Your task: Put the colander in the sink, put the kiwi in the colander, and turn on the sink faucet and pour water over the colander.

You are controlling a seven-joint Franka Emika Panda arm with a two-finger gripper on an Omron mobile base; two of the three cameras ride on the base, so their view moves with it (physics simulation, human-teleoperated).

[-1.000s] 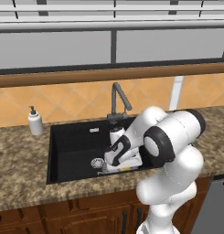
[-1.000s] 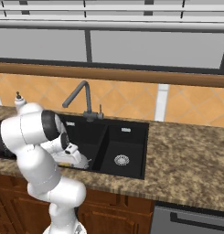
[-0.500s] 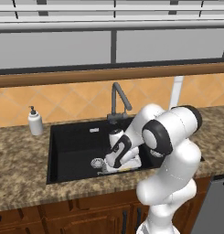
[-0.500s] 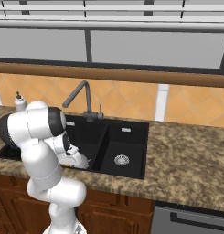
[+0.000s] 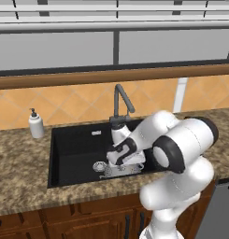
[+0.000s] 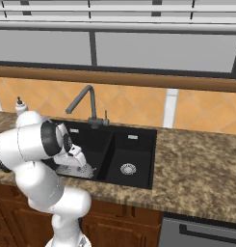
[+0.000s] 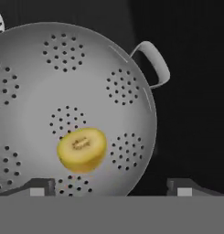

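Plainly, kiwi: the kiwi lies cut face up on the perforated floor of the colander, slightly off centre, free of any grip; it sits where water from above would reach it.
Colander: it rests upright inside the large left basin of the sink, near the front wall, mouth open upward; one loop handle sticks out over the black basin floor. From the left base view its silver body shows under the robot's hand, just beside the round drain.
Gripper: the gripper hangs low above the colander, looking down into it. The two dark fingertips stand wide apart at the bottom of the hand view, with nothing between them. This looks like the pose of a hand that has let the fruit go.
Sink faucet: the sink faucet stands behind the basin, its spout angled toward the sink; no stream is visible, so the lever likely needs turning next.
Task stage: colander and kiwi appear placed; the water step seems to remain.
Surroundings: a white soap bottle stands on the granite counter, close beside the sink's back left corner, out of the arm's way.
Writing: no brand, label or readable text shows anywhere.
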